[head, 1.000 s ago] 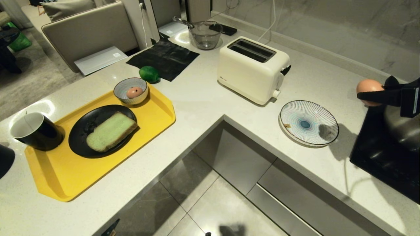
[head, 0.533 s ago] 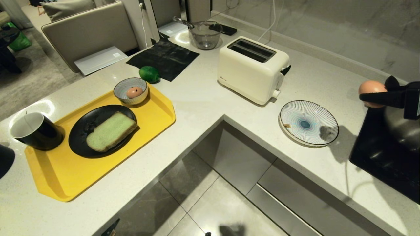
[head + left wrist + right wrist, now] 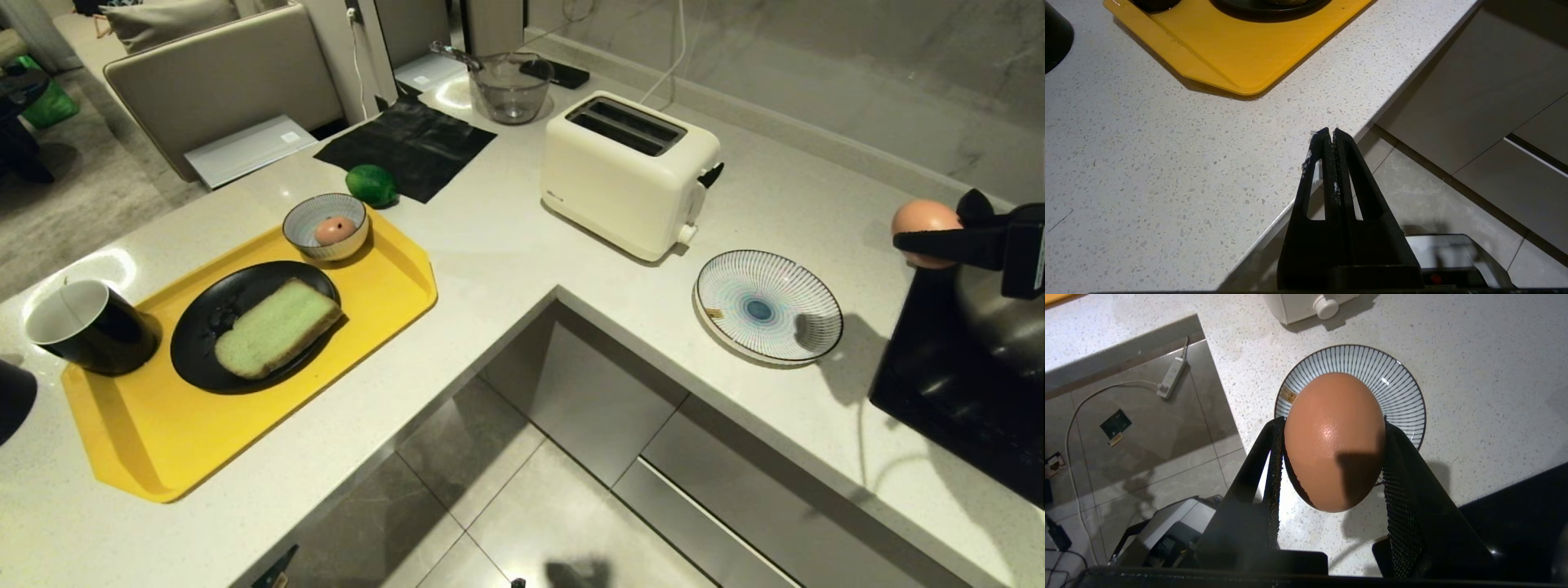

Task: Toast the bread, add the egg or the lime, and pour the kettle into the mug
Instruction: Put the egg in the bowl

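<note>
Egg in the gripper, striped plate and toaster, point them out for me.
egg point(image 3: 1335, 437), right wrist view, middle of shell.
striped plate point(image 3: 768, 305), head view, blue centre.
toaster point(image 3: 620, 184), head view, front wall.

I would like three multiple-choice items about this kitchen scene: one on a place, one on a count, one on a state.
1. Where does the bread lie?
A. in the toaster
B. on the black plate
C. on the striped plate

2. How many eggs show?
A. one
B. two
C. three

3. What is the right gripper doing?
A. open, empty
B. shut on an egg
C. shut on the lime

Key: 1 B, it lies on the black plate on the tray. 2 B, one in the small bowl, one held. 3 B, its fingers clamp the egg to the right of the striped plate.
</note>
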Available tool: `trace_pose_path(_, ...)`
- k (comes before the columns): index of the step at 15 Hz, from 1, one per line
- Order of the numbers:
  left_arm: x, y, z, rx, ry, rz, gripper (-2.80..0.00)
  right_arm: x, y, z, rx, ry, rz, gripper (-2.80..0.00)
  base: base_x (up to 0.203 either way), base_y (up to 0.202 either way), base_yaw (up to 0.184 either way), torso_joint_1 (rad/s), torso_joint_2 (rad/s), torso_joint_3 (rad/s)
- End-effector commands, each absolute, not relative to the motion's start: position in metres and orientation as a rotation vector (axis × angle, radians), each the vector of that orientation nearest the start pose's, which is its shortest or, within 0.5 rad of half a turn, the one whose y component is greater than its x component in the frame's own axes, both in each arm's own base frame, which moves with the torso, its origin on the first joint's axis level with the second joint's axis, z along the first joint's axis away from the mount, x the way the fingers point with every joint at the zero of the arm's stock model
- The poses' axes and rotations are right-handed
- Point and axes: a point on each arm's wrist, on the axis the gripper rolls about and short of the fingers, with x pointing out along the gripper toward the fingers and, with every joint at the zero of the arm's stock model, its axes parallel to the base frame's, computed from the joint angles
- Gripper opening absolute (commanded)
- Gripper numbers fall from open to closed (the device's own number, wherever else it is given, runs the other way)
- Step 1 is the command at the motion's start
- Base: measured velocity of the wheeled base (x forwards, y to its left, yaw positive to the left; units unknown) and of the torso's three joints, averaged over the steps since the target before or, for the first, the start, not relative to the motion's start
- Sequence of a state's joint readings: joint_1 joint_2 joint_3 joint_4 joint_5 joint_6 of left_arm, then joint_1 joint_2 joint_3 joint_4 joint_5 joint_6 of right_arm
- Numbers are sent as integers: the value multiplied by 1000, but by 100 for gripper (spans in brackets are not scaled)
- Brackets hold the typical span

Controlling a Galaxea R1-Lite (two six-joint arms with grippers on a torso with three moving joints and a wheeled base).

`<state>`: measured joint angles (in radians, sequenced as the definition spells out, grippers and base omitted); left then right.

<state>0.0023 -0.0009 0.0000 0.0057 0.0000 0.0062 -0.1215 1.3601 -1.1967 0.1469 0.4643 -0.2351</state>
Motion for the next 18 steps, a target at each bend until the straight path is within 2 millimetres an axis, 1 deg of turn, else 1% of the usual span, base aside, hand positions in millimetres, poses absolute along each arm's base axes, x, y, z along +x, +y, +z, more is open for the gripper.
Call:
trace_pose_path(1,-23,0,74,6,7,3,-280,218,-16,306,-141,249,374,-280,0,0,0,0,0,0)
trace_pose_path(11,-23,0,74,6,6,2,-280,218,-16,302,-137,260,377,-280,0,0,0,0,0,0)
trace_pose_path(18,-23,0,74,6,7,3,-280,216,-16,304,-126,255,376,-280,-159,0,-1,-3,3,4)
